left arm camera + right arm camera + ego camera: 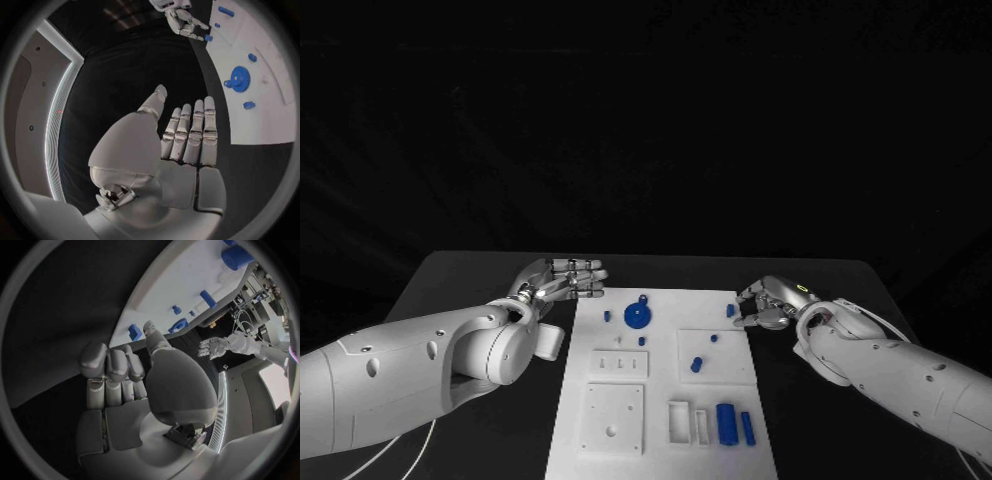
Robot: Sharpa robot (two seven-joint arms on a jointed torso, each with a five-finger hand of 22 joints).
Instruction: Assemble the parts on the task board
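Both hands, left (pixel 567 277) and right (pixel 769 303), hold nothing, the left's fingers extended, the right's curled.

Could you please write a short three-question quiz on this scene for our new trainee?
1. True or false: the left hand holds a blue part.
2. Which hand is nearer the small blue part at the board's far right edge? A) left B) right
3. Fill in: the round blue disc lies on the ____.

Key: 1 false; 2 B; 3 board.
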